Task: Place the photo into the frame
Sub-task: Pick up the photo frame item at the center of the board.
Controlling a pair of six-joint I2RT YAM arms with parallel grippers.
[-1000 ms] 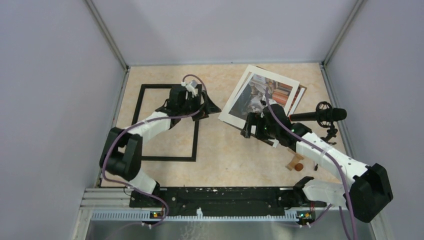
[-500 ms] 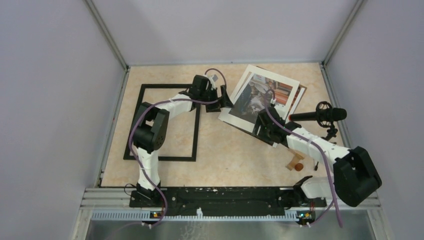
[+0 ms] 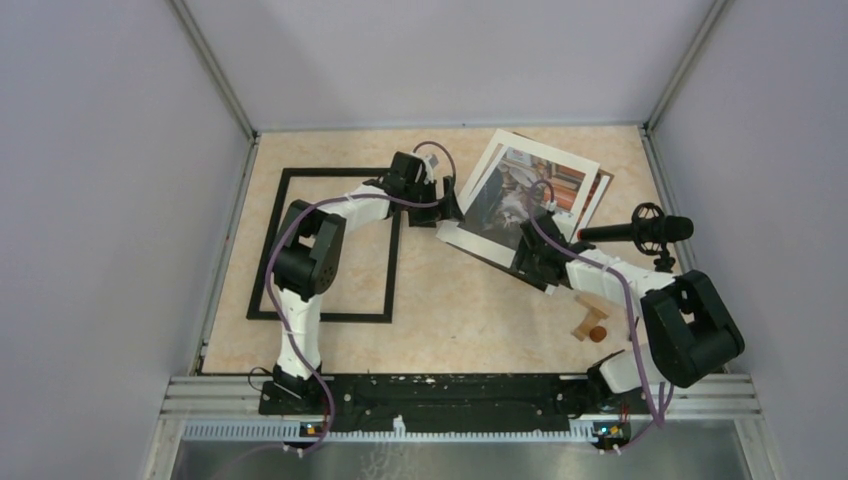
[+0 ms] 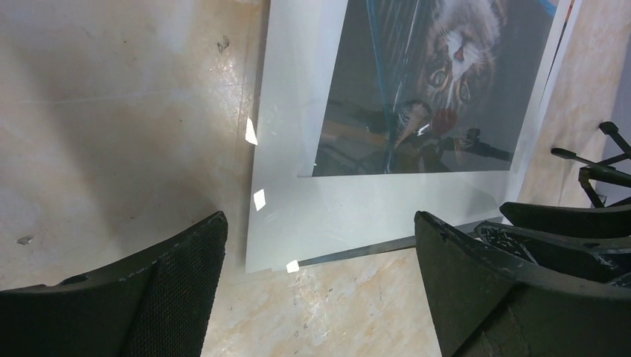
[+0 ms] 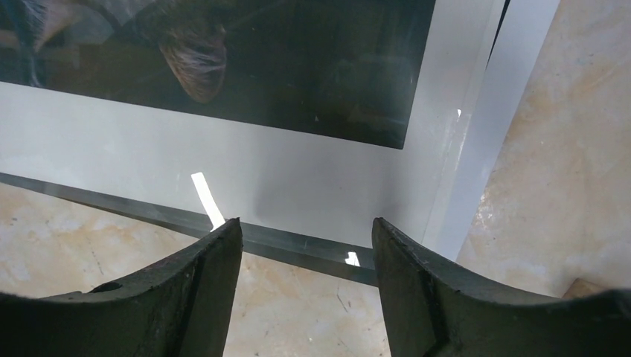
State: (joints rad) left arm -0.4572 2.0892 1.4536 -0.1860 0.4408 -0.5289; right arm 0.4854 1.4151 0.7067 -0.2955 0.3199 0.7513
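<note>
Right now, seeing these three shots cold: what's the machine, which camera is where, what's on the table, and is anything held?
Two white robot arms are bolted at the table's near edge: the left arm and the right arm. The wide picture looks down from above and behind them. The other two come from a camera on each wrist, with that arm's own black jaws at the bottom of the view. On the table lies a black frame with nothing in it. To its right is a tilted photo of a cat with a white border, resting on other sheets. A microphone and a small wooden block sit further right. Both pairs of jaws stand open at the photo's near edge; nothing is held.
</note>
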